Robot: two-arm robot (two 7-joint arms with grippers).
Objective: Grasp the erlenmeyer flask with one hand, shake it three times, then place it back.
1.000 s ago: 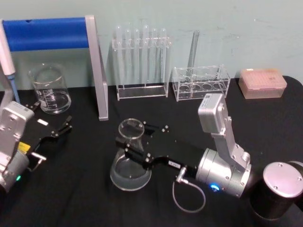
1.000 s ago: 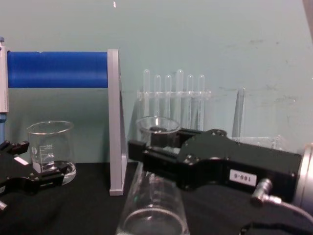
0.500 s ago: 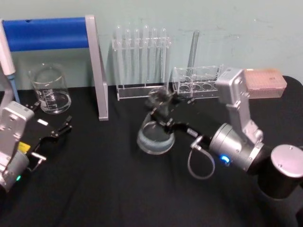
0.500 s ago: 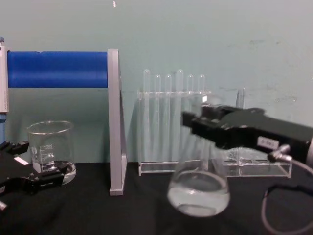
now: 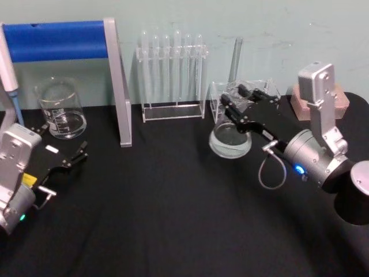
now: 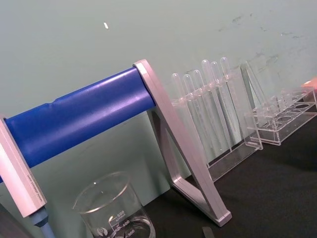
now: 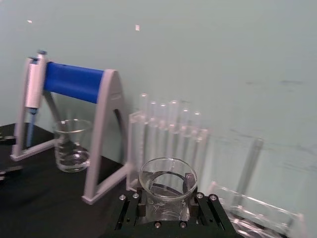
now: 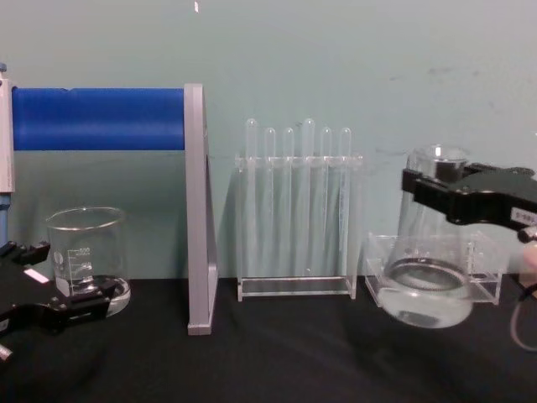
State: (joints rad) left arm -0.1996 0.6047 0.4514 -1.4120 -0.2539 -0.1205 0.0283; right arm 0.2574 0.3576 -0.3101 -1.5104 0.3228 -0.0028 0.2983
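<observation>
The erlenmeyer flask (image 5: pixel 230 140) is a clear cone with a little liquid in its wide base. It hangs just above the black table (image 5: pixel 161 219), right of centre and in front of the small rack. My right gripper (image 5: pixel 237 108), the hand, is shut on its neck. From the chest, the flask (image 8: pixel 428 290) is upright, its base clear of the table, with the black right gripper (image 8: pixel 457 195) clamped below the rim. In the right wrist view the flask's rim (image 7: pixel 167 182) sits between the fingers (image 7: pixel 130 210). My left gripper (image 5: pixel 57 145) rests open at the table's left edge.
A glass beaker (image 5: pixel 60 109) stands at the back left beside the blue pipette stand (image 5: pixel 57 40). A test tube rack (image 5: pixel 173 75) stands at back centre. The low clear rack (image 5: pixel 248 95) lies right behind the flask, and a pink tip box (image 5: pixel 300 101) beyond it.
The right gripper has lifted the flask from the table's near centre and swung it to the right and towards the back. The left arm has not moved.
</observation>
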